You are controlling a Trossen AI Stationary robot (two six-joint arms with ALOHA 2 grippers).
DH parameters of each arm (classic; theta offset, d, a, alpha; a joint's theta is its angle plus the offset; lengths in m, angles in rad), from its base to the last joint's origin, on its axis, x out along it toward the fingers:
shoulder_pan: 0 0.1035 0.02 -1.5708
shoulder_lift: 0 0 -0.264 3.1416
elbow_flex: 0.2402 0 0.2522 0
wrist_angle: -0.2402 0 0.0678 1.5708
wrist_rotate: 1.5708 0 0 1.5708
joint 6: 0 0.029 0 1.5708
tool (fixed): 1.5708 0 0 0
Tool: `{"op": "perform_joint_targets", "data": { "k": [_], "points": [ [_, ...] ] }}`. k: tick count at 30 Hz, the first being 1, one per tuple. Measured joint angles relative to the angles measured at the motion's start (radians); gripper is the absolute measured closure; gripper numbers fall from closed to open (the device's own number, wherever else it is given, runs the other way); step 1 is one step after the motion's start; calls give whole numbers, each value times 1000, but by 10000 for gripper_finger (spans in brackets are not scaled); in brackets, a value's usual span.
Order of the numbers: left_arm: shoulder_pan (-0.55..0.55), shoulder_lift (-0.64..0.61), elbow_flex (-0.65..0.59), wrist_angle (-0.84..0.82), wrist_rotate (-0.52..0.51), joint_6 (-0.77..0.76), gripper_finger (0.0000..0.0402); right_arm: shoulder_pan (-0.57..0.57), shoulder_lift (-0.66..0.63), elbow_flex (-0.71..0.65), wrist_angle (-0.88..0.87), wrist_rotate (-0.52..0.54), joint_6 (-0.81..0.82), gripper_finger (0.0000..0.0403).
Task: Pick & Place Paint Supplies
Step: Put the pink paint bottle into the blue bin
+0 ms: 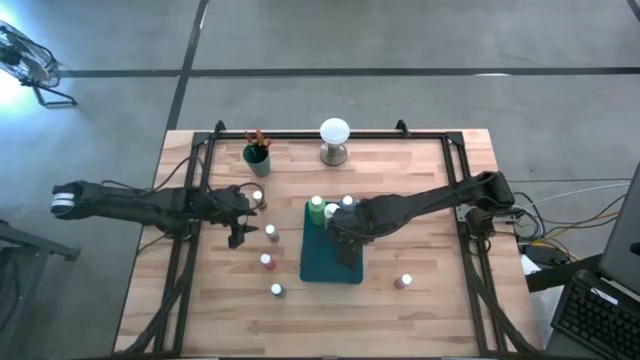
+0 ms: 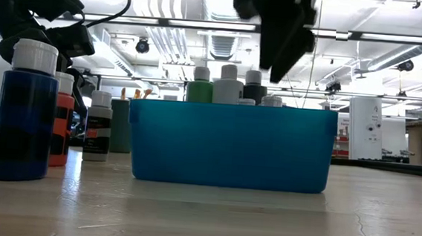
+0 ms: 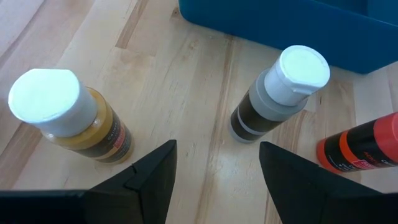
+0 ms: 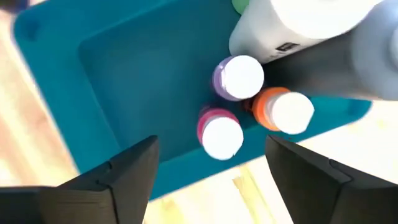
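Bottles (image 4: 239, 78) cluster at the teal bin's (image 1: 318, 268) upper end, right gripper (image 1: 345, 243) open and empty above; left gripper (image 1: 238, 227) open, empty, frame centre-left

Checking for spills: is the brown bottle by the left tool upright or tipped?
Upright. The brown bottle stands on the table, white cap up, ahead of the open left tool.

Red bottle (image 3: 359, 149) in my left wrist view cut off by picture edge; cap not seen. Blue bin (image 2: 231, 145) wall hides lower bodies of bottles standing inside in low view; only caps and shoulders show. Right arm covers part of bin in my high view. Large white bottle (image 4: 298, 25) in right wrist view blurred, cut by edge; label unreadable. Brushes in green cup (image 1: 257, 155) too small to count.
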Motion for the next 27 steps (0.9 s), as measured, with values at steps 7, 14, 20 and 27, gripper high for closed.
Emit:
{"op": "perform_joint_targets", "data": {
  "k": [7,14,20,27],
  "points": [
    [0,0,0,-1,0,0,167,121,-60,97,-132,71,49,115],
    [0,0,0,0,0,0,167,297,-67,128,-262,71,282,130],
    [0,0,0,0,0,0,167,433,-67,82,-283,63,540,117],
    [0,0,0,0,0,0,167,487,-67,66,-332,63,886,92]
  ]
}}
